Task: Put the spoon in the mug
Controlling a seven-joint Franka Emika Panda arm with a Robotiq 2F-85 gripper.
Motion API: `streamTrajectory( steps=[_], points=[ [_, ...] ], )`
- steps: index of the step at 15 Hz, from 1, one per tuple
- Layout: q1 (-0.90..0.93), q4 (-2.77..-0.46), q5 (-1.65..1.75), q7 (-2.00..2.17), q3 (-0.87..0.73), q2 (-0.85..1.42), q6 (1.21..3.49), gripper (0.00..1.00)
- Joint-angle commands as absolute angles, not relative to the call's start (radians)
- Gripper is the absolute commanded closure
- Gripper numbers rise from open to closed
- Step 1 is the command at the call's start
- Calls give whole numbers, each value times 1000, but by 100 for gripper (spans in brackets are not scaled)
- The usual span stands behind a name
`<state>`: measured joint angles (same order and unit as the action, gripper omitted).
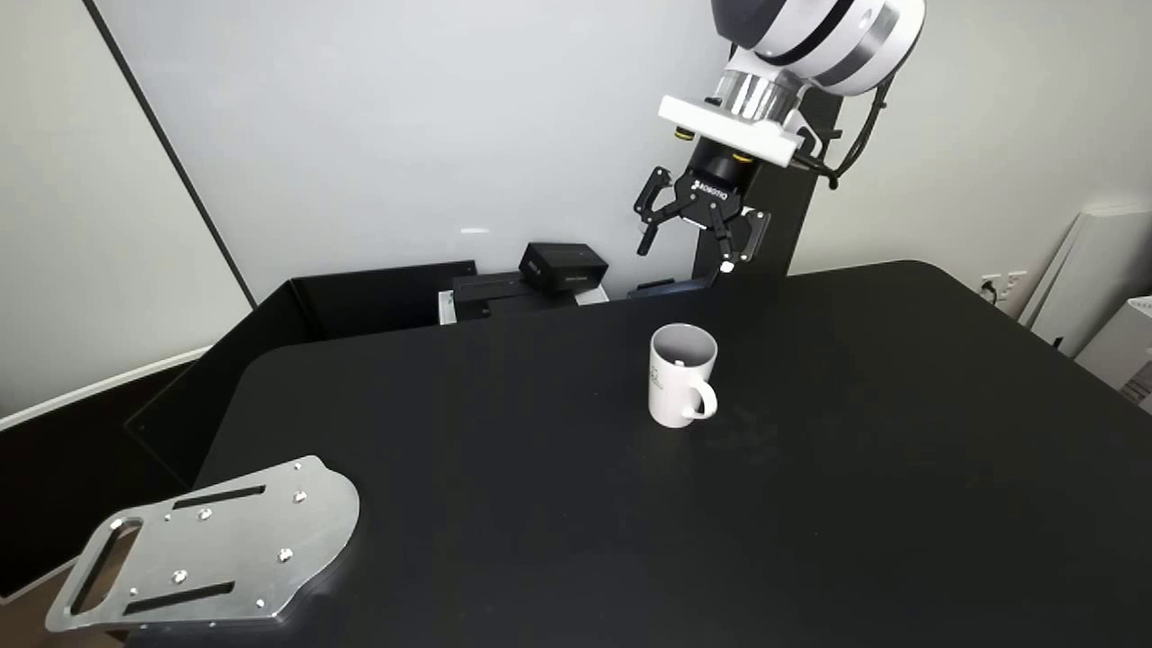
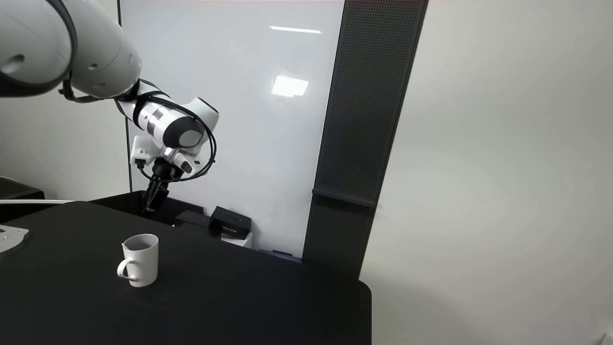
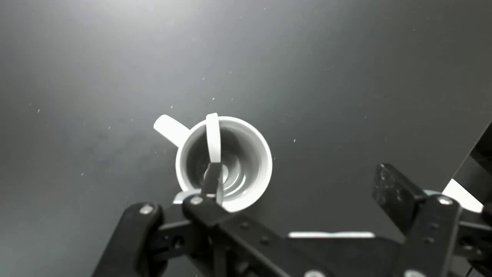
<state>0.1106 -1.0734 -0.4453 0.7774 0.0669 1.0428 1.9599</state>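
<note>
The white mug [image 1: 670, 396] stands upright on the black table, and it also shows in an exterior view [image 2: 146, 266]. In the wrist view the mug [image 3: 265, 165] is seen from above, its loop handle toward the upper left. The white spoon [image 3: 213, 138] is in the mug, its handle leaning on the rim near the loop handle; one finger hides part of it. A small white tip of the spoon [image 1: 679, 364] shows at the rim. My gripper [image 1: 688, 252] is open and empty, above and behind the mug, apart from it. The gripper also shows in an exterior view [image 2: 154, 196].
A silver metal plate [image 1: 234, 540] with slots lies at the table's near left corner. A black box [image 1: 562, 267] sits behind the table's back edge, and it also shows in an exterior view [image 2: 230, 222]. A whiteboard wall [image 1: 405, 135] stands behind.
</note>
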Motion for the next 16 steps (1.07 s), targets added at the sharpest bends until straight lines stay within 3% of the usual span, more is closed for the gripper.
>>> streamTrajectory(
  steps=[1,11,12,16],
  points=[
    [127,-1131,-313,694,32,970,1943,0],
    [193,-1266,10,451,-64,856,2174,0],
    [173,-1177,-35,487,-41,918,2113,0],
    [185,-1218,-2,459,-52,895,2162,0]
  ],
)
